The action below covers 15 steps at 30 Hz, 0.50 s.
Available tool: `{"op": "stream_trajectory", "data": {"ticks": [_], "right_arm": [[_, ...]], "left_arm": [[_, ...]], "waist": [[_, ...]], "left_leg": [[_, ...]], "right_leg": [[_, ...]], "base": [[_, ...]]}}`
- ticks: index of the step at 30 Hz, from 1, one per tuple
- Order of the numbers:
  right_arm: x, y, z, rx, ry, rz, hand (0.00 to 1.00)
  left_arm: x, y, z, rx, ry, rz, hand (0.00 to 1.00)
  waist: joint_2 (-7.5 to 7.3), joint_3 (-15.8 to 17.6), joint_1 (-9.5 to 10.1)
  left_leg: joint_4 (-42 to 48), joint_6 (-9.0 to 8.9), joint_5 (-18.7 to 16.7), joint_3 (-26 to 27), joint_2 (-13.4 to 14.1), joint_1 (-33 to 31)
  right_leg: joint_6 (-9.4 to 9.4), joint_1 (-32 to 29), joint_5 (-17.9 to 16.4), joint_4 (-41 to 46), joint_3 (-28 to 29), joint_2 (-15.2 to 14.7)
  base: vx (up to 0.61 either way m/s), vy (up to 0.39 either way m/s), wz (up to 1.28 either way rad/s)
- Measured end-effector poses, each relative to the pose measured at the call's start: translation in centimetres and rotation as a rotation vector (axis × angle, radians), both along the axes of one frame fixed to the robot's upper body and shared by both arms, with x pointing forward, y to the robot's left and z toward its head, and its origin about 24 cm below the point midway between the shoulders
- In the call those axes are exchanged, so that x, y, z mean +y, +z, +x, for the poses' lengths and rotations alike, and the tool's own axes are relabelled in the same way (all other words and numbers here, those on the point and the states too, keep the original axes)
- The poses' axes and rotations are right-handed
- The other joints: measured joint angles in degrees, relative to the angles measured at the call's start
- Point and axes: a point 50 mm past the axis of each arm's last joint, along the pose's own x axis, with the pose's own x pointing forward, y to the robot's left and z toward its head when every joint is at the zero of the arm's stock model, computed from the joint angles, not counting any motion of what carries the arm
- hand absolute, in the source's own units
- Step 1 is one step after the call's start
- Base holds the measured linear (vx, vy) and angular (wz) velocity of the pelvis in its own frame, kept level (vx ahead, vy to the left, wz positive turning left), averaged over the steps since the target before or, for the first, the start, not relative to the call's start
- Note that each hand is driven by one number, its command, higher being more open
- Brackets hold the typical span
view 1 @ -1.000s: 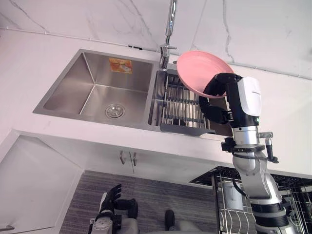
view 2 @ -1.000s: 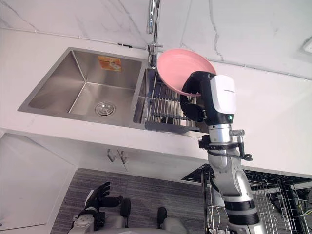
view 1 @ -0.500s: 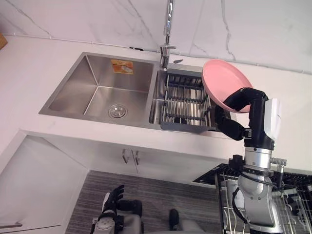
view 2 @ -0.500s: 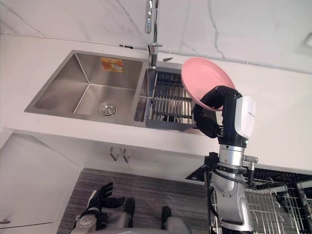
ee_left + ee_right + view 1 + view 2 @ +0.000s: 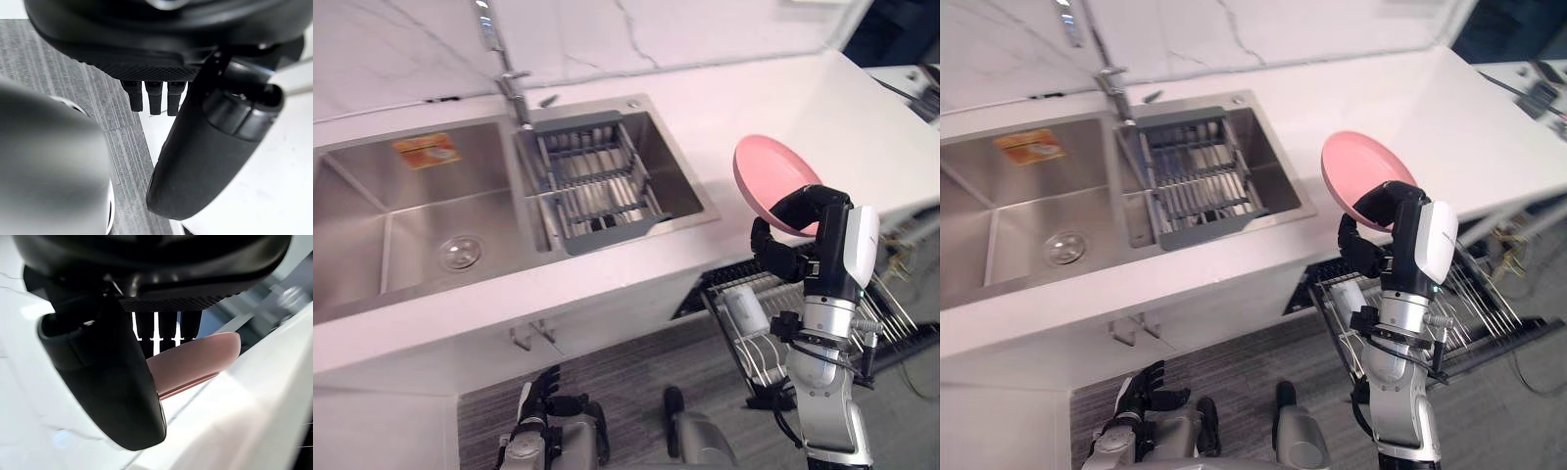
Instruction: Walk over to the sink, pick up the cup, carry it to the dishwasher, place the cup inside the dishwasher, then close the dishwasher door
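Findings, largest item first.

1. The white countertop point(image 5: 783, 108) runs across the scene. The steel sink point(image 5: 372, 225) is set into it, with a grey drainer rack point(image 5: 592, 181) in the sink's right basin.
2. The dishwasher rack point(image 5: 744, 338) is pulled out below the counter edge. A white cup-like item point(image 5: 744, 308) lies in it; identity not confirmed.
3. The item carried is a pink plate point(image 5: 773, 181), not a cup. It is held tilted, in the air, near the counter edge and above the pulled-out rack.
4. The right hand point(image 5: 788, 230) pinches the plate at its lower rim.
5. The left hand point(image 5: 540, 392) hangs low near the floor, fingers relaxed, holding nothing.

Handling judgement: the plate looks stiff, smooth and glossy, so probably slippery, and breakable if it is ceramic. A 1-point rim grip leaves most of the plate levering above the hand. A deep pinch on the rim, thumb opposite the fingers, appears the sound hold.

View comparison: the 2 eye views establish the plate's place relative to counter and rack. The right wrist view adds the grip detail: the thumb lies on 1 face of the plate and the fingers point(image 5: 159, 325) sit behind it. The left wrist view confirms straight fingers over grey flooring.
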Motion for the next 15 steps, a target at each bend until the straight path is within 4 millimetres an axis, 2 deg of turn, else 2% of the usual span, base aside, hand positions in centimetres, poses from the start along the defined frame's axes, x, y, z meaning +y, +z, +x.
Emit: {"op": "stream_trajectory", "data": {"ticks": [1,2,3,4,6,10,15], "right_arm": [[0.0,-0.2,0.0,0.008,-0.002,-0.003,0.30],[-0.1,-0.6,0.2,0.027,-0.008,-0.008,0.30],[-0.5,-1.3,0.4,0.063,-0.022,-0.009,0.30],[-0.9,-1.8,0.3,0.086,-0.038,-0.006,0.30],[-2.3,-3.2,0.3,0.157,-0.105,0.005,0.30],[-3.9,-4.0,-0.3,0.195,-0.175,0.009,0.30],[-5.4,-5.0,-2.0,0.244,-0.238,0.019,0.30]], "left_arm": [[0.0,0.0,0.0,0.000,-0.001,0.001,0.90],[0.1,0.0,0.0,-0.002,-0.002,0.003,0.90],[0.1,0.0,0.0,0.005,-0.002,0.003,0.90],[0.1,0.0,-0.1,0.006,-0.004,0.002,0.90],[0.1,-0.1,-0.2,0.009,-0.010,-0.001,0.90],[0.1,-0.3,-0.4,0.024,-0.023,0.000,0.90],[-0.4,-0.7,-1.2,0.059,-0.033,-0.008,0.90]], "waist": [[-0.14,-0.07,0.02],[-0.65,-0.32,0.29],[-0.02,-0.45,0.20],[0.13,-0.52,0.13],[0.06,-0.61,0.25],[0.24,-0.78,-0.28],[1.56,-2.37,-0.43]], "left_leg": [[0.00,-0.15,-0.20,0.60,-0.01,0.07],[0.13,-1.20,-0.83,1.93,-0.14,0.15],[0.11,-1.77,-0.62,1.21,-0.04,0.15],[0.12,-1.60,-0.37,-0.05,-0.25,0.22],[-0.56,-2.01,-0.01,-2.06,-0.31,0.98],[-2.65,-2.65,1.11,-3.65,-1.07,2.62],[-4.95,-2.65,1.61,-3.69,-2.33,5.16]], "right_leg": [[0.20,1.04,-1.25,-1.05,-0.35,-0.01],[1.31,3.44,-2.43,-6.59,-0.87,-0.09],[2.35,4.32,-0.97,-9.76,-0.47,0.73],[2.71,4.76,-0.22,-10.69,-0.29,1.17],[2.48,5.97,1.05,-13.17,1.00,2.47],[3.06,8.14,2.93,-16.94,2.42,2.79],[3.82,11.20,3.44,-20.07,2.29,2.18]], "base": [[0.02,-0.037,-0.64],[0.01,-0.047,-0.60],[0.03,-0.052,-0.53],[0.04,-0.028,-0.34],[0.08,-0.041,-0.34],[0.10,-0.015,-0.27],[0.07,0.019,0.01]]}}
